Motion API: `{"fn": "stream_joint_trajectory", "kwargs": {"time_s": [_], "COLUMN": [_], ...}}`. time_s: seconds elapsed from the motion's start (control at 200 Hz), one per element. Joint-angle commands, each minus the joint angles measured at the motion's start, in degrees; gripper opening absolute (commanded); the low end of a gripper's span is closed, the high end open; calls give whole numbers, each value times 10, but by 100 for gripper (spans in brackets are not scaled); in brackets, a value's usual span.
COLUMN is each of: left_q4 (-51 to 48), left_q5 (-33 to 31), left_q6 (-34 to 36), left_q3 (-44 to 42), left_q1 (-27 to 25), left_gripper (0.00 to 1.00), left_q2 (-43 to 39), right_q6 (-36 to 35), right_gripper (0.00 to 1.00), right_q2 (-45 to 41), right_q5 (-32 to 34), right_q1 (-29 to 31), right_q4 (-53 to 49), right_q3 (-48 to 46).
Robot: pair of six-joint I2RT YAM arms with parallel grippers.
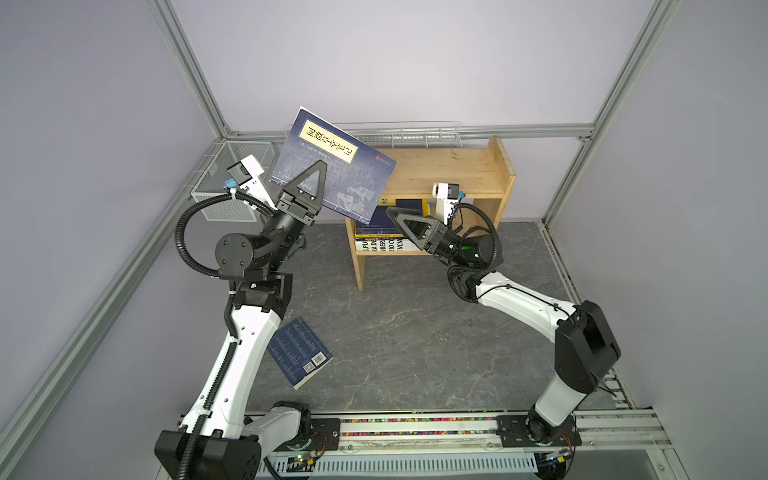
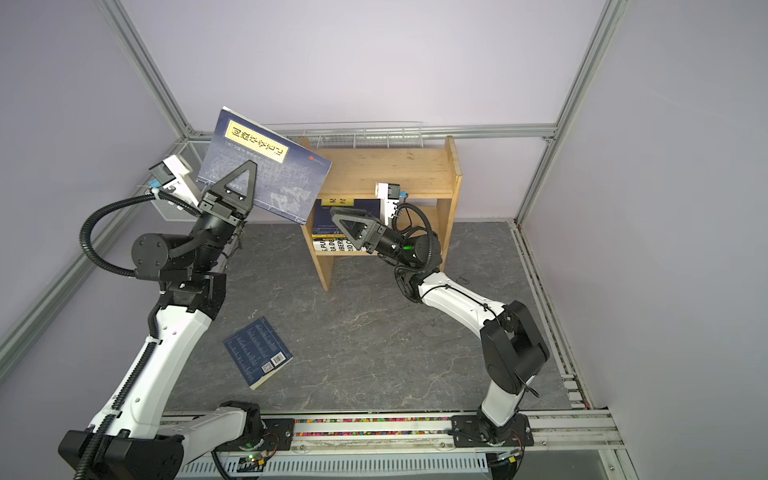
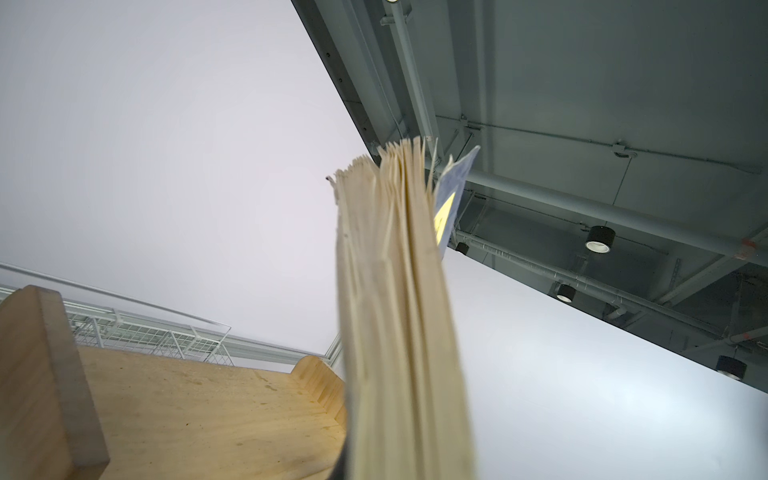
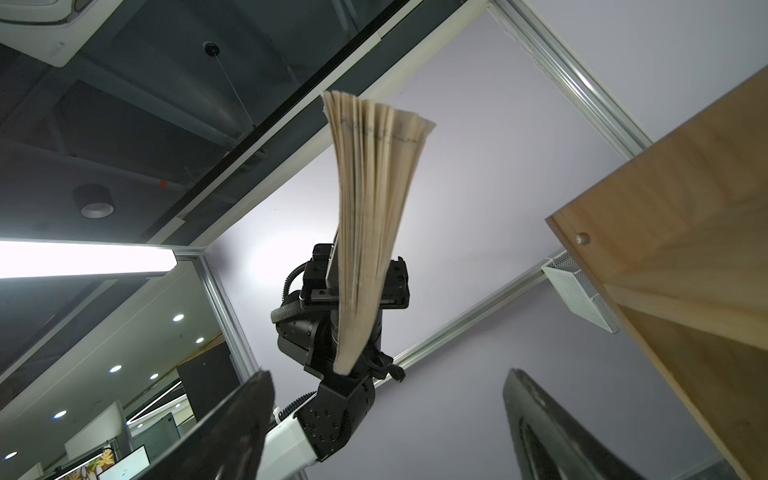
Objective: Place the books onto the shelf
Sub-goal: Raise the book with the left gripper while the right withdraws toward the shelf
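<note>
fanned page edges [image 3: 386, 291] of the navy book [image 1: 332, 162], clamped low in the left gripper [image 1: 318, 170] and raised near the shelf [image 1: 449, 170]: it may pivot, slip or snag the side panel [image 1: 359, 266]. right gripper [image 1: 395, 216], fingers apart, hovers before the lower tier's stack [image 1: 380, 245]; only top views show a second book [image 1: 300, 352] flat on the table [image 1: 415, 332].

Pale lilac walls [image 1: 415, 62] and aluminium posts [image 1: 193, 70] enclose a bench [image 1: 415, 332] surfaced in dark grey, marble-veined stone pattern. A white wire basket [image 1: 216, 174] sits in the back left corner (a second basket [image 1: 415, 135] lines the back wall). Overhead, a dark ceiling [image 3: 623, 83] carries pipes [image 3: 582, 199] and round lamps [image 3: 599, 239]; a bright strip light [image 4: 83, 259] glows.
</note>
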Motion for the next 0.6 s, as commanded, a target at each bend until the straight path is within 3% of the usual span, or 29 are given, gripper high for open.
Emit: {"fn": "stream_joint_trajectory", "kwargs": {"time_s": [0.0,0.235,0.595], "left_q4": [30,45,42], "left_q5": [9,7,4], "left_q6": [-16,-34,-32], "left_q3": [26,25,16], "left_q1": [-5,-20,-22], "left_gripper": [0,0,0], "left_q2": [18,37,37], "right_q6": [14,-20,-9], "right_gripper": [92,100,59], "right_q2": [-9,1,48], "right_q5": [-17,-6,8], "right_q1": [9,31,48], "right_q4": [15,-76,-117], "right_q3": [21,55,116]}}
